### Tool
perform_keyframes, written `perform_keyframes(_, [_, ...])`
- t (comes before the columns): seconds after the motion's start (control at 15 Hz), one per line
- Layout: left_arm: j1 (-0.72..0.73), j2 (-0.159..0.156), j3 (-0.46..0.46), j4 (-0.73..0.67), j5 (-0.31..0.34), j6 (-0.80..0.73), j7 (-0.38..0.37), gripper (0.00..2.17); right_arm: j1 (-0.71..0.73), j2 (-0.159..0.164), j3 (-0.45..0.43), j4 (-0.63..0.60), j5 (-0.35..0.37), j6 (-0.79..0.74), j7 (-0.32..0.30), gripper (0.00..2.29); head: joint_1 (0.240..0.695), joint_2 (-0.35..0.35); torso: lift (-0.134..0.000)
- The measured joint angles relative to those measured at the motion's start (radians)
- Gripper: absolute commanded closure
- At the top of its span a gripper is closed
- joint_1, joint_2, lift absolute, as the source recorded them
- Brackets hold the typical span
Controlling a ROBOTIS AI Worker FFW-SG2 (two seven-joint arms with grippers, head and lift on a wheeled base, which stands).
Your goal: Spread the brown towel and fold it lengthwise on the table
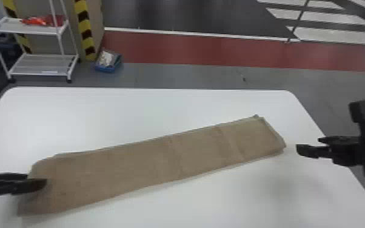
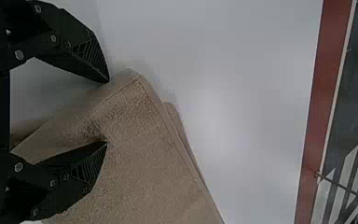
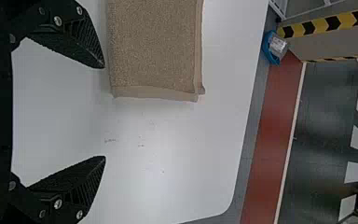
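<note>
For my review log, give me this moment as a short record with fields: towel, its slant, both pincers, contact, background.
towel: brown towel, a long, narrow folded strip on the white table
slant: right end farther from the robot than left
left pincer: open, at the towel's left end
right pincer: open, just off the towel's right end
contact: left unclear; right none
background: white shelf rack, blue bin on floor

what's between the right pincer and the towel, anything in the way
Nothing visible stands between the right pincer and the towel. The pincer is open, just off the towel's right end in the head view, with only the white top of the table across the gap.
</note>
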Motion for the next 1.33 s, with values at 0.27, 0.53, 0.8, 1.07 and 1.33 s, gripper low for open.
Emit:
perform_keyframes(0.27, [0.035,-0.003,0.022,-0.034,0.02,-0.132,0.036,2.07,-0.001,0.0,-0.006,0.001,0.0,-0.002,-0.001,0.22,0.695,-0.157,-0.124])
perform_keyframes(0.53, [0.123,0.002,0.048,-0.116,0.019,-0.347,0.024,2.15,-0.001,0.0,-0.011,0.003,0.0,-0.005,-0.001,0.21,0.695,-0.171,-0.124])
perform_keyframes(0.8, [0.182,0.016,0.057,-0.143,-0.014,-0.455,-0.121,2.15,0.0,-0.008,-0.019,0.012,-0.003,-0.01,-0.002,0.21,0.695,-0.21,-0.124])
perform_keyframes(1.07, [0.232,0.024,0.065,-0.153,-0.029,-0.645,-0.274,2.15,0.0,-0.013,-0.024,0.019,-0.007,-0.012,-0.003,0.21,0.695,-0.25,-0.124])
perform_keyframes(1.33, [0.254,0.024,0.053,-0.144,-0.036,-0.837,-0.409,2.15,-0.003,-0.013,-0.018,0.024,-0.007,-0.012,-0.003,0.21,0.695,-0.297,-0.124])
